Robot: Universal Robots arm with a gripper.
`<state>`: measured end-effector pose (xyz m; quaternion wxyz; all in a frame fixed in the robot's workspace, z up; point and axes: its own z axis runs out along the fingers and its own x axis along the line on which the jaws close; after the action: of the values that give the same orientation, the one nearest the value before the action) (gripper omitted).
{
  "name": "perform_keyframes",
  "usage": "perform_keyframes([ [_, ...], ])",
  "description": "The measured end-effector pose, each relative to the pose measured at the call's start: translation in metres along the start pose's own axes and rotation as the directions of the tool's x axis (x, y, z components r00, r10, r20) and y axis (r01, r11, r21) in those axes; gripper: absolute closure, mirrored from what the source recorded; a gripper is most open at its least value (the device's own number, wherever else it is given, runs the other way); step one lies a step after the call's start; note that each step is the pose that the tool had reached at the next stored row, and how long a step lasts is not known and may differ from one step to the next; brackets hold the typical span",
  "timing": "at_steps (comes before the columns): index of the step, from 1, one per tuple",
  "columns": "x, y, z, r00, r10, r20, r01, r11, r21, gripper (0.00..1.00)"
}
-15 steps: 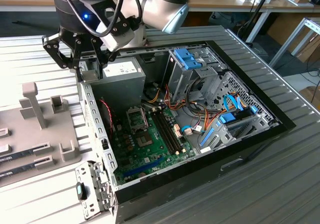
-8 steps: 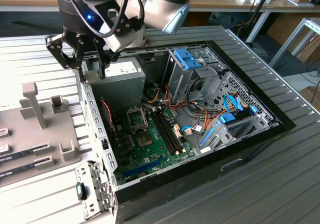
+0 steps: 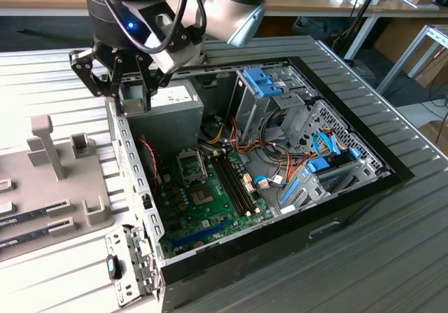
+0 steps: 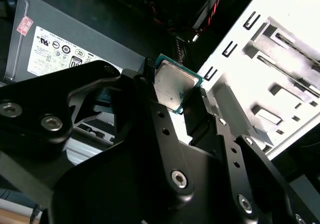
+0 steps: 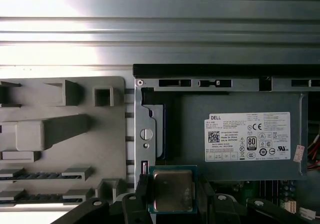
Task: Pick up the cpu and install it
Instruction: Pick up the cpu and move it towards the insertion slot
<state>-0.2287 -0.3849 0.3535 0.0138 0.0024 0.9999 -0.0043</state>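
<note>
Where the end effector [image 5: 173, 198] is closed on it, the cpu [image 5: 172, 186] is held.
It is seen near the power supply [image 5: 240, 119], by the computer case [image 5: 146, 149] wall.

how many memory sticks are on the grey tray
2: the first stick and the second stick lie side by side in holders on the tray, at the exterior view's left. The tray runs past the picture's edge, so more may be hidden.

ribbed grey metal table [image 3: 392, 257]. wooden workbench [image 3: 42, 5] on white legs [image 3: 360, 36] behind it. grey floor [image 3: 420, 99] beside the table.
</note>
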Motion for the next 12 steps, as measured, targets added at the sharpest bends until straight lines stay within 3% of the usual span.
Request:
perform_keyframes([
  [8,-0.0062,-0.0001,0.002,1.0,0.0,0.0,0.0,1.0,0.0001,0.53],
  [12,-0.0135,-0.0008,0.0023,1.0,0.0,0.0003,0.0,1.0,-0.0011,0.53],
])
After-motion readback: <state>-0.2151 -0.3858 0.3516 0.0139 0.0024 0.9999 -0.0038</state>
